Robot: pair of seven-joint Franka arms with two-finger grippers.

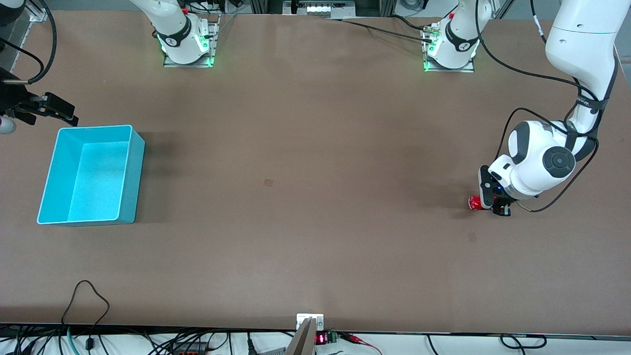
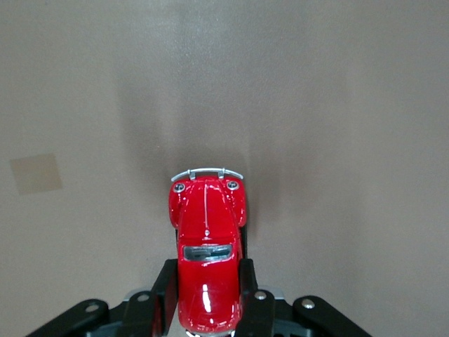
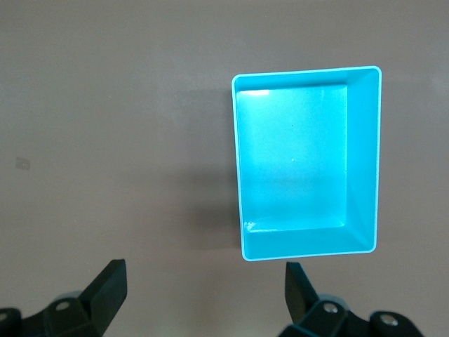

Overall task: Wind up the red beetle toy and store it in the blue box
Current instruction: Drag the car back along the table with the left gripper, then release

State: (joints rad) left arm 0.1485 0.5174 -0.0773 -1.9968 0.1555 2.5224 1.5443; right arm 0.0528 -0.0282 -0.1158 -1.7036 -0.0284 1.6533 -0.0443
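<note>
The red beetle toy (image 2: pixel 205 263) is a small glossy red car with a rounded body, a silver bumper and a grey window. It sits near the left arm's end of the table, clamped at its sides. The blue box (image 1: pixel 91 175) is a light cyan rectangular bin, open-topped, upright, lying toward the right arm's end, well apart from the toy.

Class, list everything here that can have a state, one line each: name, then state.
Beetle: on the table at the left arm's end, clamped by its sides, upright on its wheels.
Box: open-topped, empty, at the right arm's end.
Left tool: shut on the beetle, down at the table.
Right tool: open, holding nothing, waiting in the air beside the box.
</note>
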